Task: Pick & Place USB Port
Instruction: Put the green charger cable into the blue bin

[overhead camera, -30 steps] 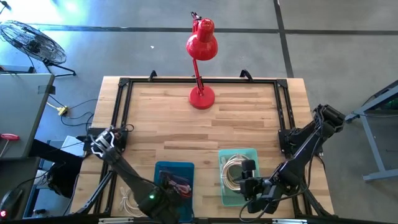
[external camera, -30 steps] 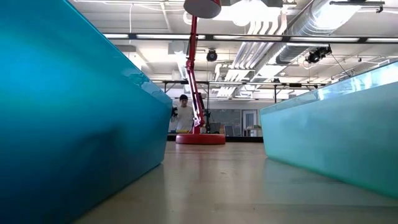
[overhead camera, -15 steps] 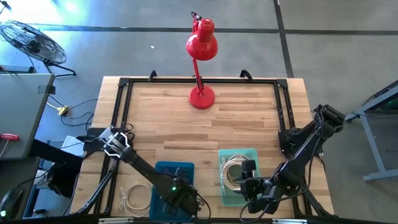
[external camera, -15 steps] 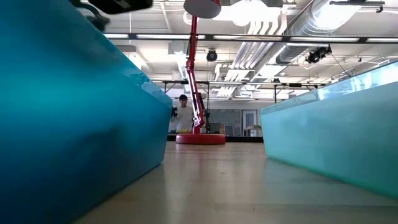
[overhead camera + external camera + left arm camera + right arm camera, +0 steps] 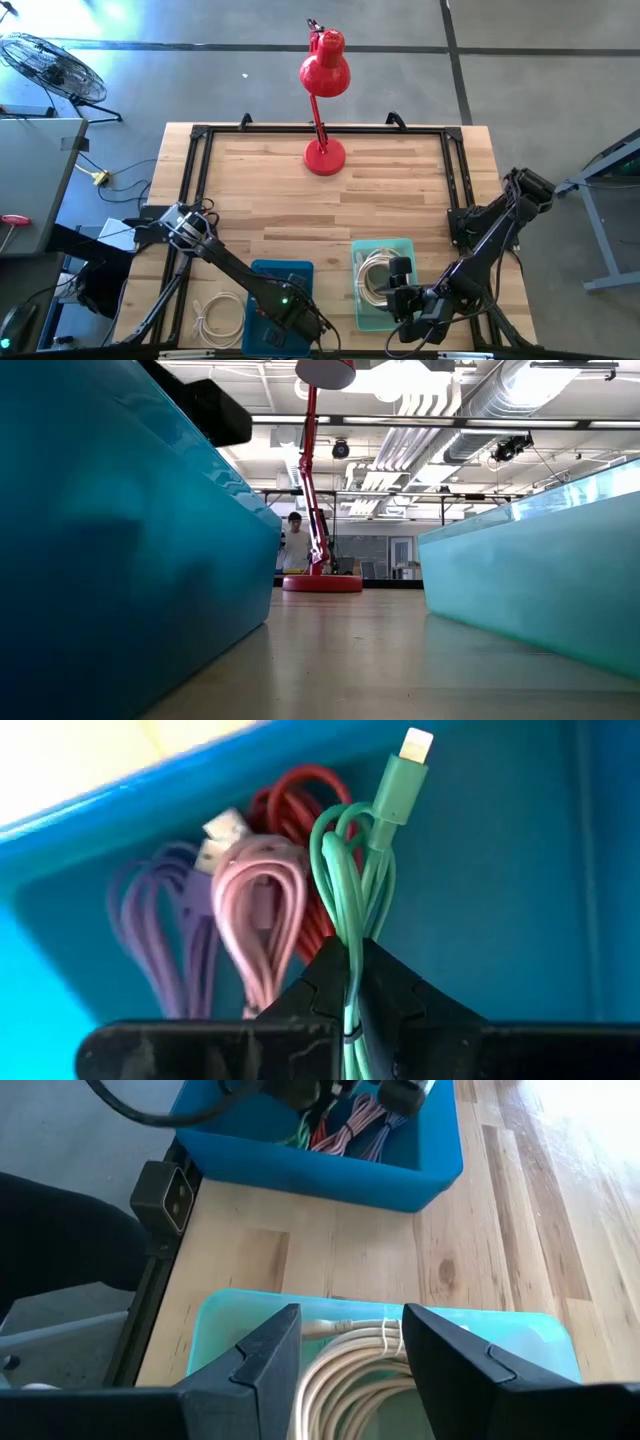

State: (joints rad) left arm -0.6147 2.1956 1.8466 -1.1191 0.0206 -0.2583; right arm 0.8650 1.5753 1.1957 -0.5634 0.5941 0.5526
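My left gripper [image 5: 290, 312] stands over the blue bin [image 5: 268, 270] near the table's near edge, shut on a coiled green cable [image 5: 350, 860]. Its light connector [image 5: 412, 748] points away from the fingers. Purple [image 5: 150, 920], pink [image 5: 255, 900] and red [image 5: 300, 820] cable bundles lie in the bin beneath. My right gripper [image 5: 350, 1328] is open, hovering above the pale teal bin [image 5: 384, 246], in which a white cable coil [image 5: 350, 1375] lies. My left gripper pinches the green cable's bundled strands [image 5: 351, 935] between its two fingertips, coming from above and pointing down into the blue bin. The loops and connector end reach out beyond the fingertips. Whether the bundle touches the bin's floor, I cannot tell.
A red desk lamp [image 5: 322, 100] stands at the table's far edge. Loose white cables [image 5: 215, 320] lie on the wood left of the blue bin. In the low view the blue wall [image 5: 100, 560] and teal wall [image 5: 540, 580] flank a bare strip of table.
My left arm has swung from the near edge left of the blue bin toward the table's right, and now stands over that bin. In the low view its dark body has come into sight above the blue wall.
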